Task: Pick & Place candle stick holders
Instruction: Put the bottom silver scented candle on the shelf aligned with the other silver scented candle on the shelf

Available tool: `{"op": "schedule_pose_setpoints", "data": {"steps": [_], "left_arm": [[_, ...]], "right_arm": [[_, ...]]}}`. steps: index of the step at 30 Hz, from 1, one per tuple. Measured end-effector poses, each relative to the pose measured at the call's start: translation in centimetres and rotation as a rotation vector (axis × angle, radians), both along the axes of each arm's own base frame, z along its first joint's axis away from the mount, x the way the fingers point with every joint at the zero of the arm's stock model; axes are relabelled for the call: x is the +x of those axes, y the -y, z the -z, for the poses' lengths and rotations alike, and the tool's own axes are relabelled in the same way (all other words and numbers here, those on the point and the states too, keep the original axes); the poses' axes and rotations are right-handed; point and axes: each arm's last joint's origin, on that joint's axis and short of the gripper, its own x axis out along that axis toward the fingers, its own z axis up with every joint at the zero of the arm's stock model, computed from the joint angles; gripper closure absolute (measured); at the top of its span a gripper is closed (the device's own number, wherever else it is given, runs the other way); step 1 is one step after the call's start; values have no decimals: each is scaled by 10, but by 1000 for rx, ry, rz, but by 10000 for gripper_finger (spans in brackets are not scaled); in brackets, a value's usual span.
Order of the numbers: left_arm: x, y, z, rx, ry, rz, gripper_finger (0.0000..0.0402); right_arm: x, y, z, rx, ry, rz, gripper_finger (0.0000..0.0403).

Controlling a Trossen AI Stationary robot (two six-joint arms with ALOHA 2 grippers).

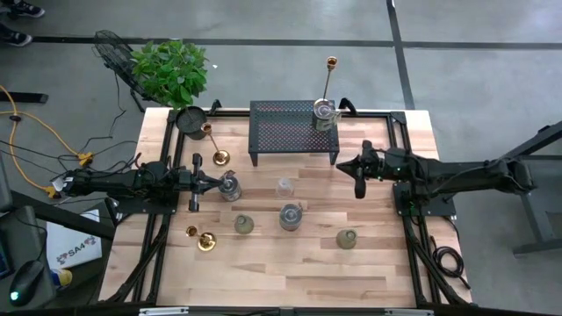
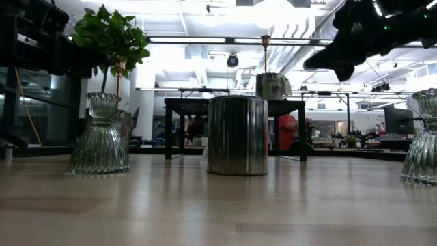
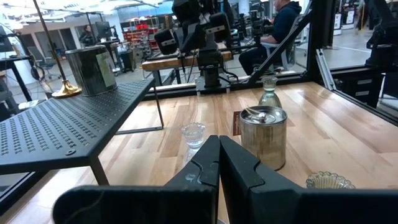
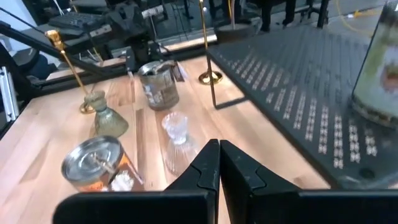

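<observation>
A gold candlestick (image 1: 329,81) and a silvery cup (image 1: 324,114) stand on the black mesh rack (image 1: 281,132). Two more gold candlesticks (image 1: 215,147) (image 1: 202,239) stand on the table's left half. A clear glass cup (image 1: 284,187), a silvery cup (image 1: 291,215) and two greenish glass cups (image 1: 243,225) (image 1: 347,238) stand mid-table. My left gripper (image 1: 219,183) is shut (image 3: 219,144), its tips above another silvery cup (image 1: 230,186), which its wrist view does not show. My right gripper (image 1: 341,164) is shut (image 4: 219,148) and empty, raised right of the rack's near corner. My left gripper's shut fingertips are raised above the left edge of the silvery cup (image 4: 158,84), coming level from the table's left. They do not touch it. The cup stands upright on the table.
A round black pot (image 1: 191,119) sits at the table's far left corner, with a leafy plant (image 1: 171,68) behind it. The rack takes up the far middle. Black frame rails (image 1: 399,132) run along the table's sides. People show in the room beyond (image 3: 283,25).
</observation>
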Motion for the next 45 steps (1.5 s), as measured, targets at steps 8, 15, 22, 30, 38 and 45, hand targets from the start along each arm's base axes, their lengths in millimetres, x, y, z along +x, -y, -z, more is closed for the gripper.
{"op": "schedule_pose_setpoints", "data": {"steps": [8,15,22,30,38,45], "left_arm": [[0,0,0,50,1,-5,402],[0,1,0,47,-2,24,402],[0,0,0,47,-2,17,402],[0,0,0,46,-2,17,402],[0,0,0,46,-2,16,402],[0,0,0,46,-2,16,402]], "right_arm": [[-1,-2,4,27,0,-46,400],[1,-1,-4,42,15,-40,400],[23,-8,-6,22,-137,-42,400],[58,-28,-34,51,-315,-34,400],[84,-42,-53,74,-418,-56,400],[116,-53,-60,154,-522,-26,398]]}}
